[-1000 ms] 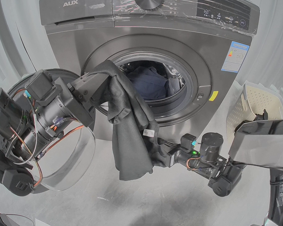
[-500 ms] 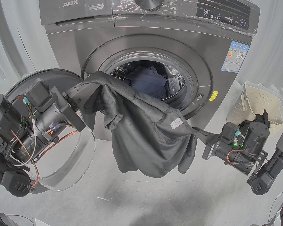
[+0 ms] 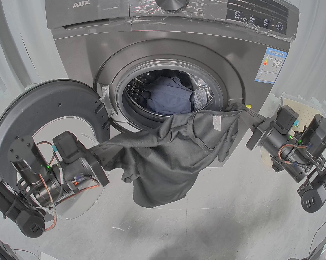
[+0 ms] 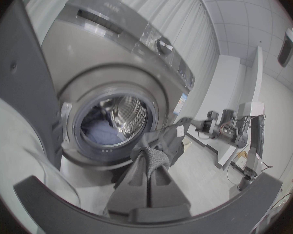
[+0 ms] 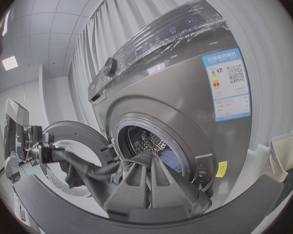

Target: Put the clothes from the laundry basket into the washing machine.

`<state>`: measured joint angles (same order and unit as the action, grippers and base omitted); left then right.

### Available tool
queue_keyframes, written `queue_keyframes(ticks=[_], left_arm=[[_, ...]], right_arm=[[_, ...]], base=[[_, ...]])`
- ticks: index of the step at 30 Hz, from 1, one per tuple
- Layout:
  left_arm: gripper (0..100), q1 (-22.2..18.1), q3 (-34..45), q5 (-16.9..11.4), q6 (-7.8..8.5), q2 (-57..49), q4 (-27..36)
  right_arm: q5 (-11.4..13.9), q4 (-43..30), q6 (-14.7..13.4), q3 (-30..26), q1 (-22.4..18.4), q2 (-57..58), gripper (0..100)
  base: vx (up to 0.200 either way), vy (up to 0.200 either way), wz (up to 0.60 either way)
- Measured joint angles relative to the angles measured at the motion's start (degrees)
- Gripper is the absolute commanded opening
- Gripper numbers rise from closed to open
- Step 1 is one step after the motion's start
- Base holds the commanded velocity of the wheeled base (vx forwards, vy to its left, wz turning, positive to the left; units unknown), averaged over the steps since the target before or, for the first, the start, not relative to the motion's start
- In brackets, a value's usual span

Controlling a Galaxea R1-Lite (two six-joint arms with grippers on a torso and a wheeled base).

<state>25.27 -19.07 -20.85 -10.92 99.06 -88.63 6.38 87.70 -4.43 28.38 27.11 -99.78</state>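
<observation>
The left end effector [image 3: 99, 155] and right end effector [image 3: 250, 117] each pinch the dark garment [image 3: 170, 145], stretched below the washing machine [image 3: 90, 51] mouth. Raise both evenly, then push in. The sagging hem may snag.

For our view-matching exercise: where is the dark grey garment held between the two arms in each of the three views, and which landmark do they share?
Head view: dark grey garment stretched across, below the drum opening.
Left wrist view: garment clamped in the near jaws, near the drum opening.
Right wrist view: garment in near jaws, before the drum opening.
Shared landmark: the drum opening.
</observation>
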Motion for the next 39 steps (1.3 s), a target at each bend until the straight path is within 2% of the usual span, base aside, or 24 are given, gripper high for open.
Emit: queue_keyframes(ticks=[10,11,22,28,39], left_arm=[[0,1.2,2.3,-0.3,0.26,9.4,-0.2],[100,1.2,2.3,-0.3,0.28,9.9,-0.2],[100,2.6,2.8,-0.3,0.41,14.7,0.1],[100,4.8,2.6,-0.2,0.45,15.9,0.0],[100,10.8,-6.2,0.4,0.39,19.2,-0.1]], right_arm=[[0.2,-0.3,0.1,-0.2,1.1,2.4,0],[0.2,-0.3,0.1,-0.2,1.2,2.5,0],[-0.2,-0.8,0.1,-0.2,1.7,2.8,0],[-1.8,-0.9,0.0,0.6,1.8,2.4,0],[-3.3,-0.8,0.0,2.5,1.8,-0.1,0]], base=[[0.000,0.000,0.00],[0.000,0.000,0.00],[0.000,0.000,0.00],[0.000,0.000,0.00],[0.000,0.000,0.00]])
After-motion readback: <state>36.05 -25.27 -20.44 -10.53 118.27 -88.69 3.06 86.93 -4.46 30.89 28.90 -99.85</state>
